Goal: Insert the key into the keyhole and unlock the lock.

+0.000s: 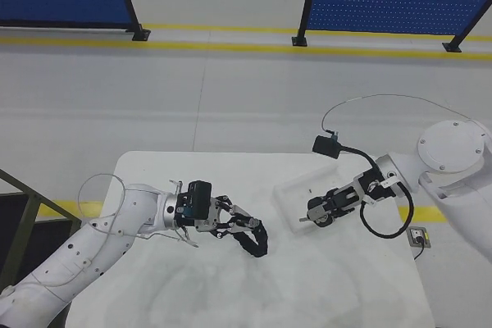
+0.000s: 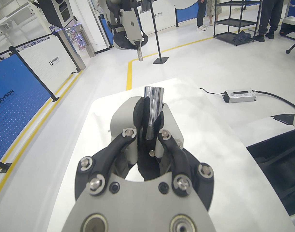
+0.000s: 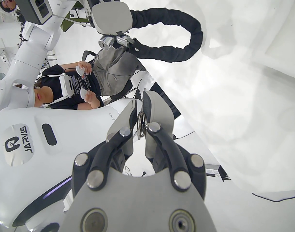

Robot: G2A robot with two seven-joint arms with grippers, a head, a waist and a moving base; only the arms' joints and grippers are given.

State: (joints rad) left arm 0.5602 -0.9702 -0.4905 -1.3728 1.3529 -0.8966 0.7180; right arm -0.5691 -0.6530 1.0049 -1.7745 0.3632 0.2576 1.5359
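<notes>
My left gripper [image 1: 248, 223] is shut on the lock: in the left wrist view its chrome cylinder [image 2: 153, 107] sticks out past the fingers. The lock's black cloth-covered cable [image 1: 257, 238] loops out beyond that gripper, above the white table [image 1: 312, 287]. In the right wrist view the cylinder's keyhole end [image 3: 106, 42] faces the camera, with the cable loop [image 3: 186, 47] beside it. My right gripper [image 1: 310, 216] is shut on the key by its ring [image 3: 141, 123]. The key's silver blade [image 2: 139, 54] points toward the lock, a gap away from it.
A clear plastic tray [image 1: 299, 190] lies on the table under the right gripper. A grey power box [image 2: 239, 95] with its cord lies on the floor beside the table. Blue partition panels [image 1: 57, 12] stand far behind.
</notes>
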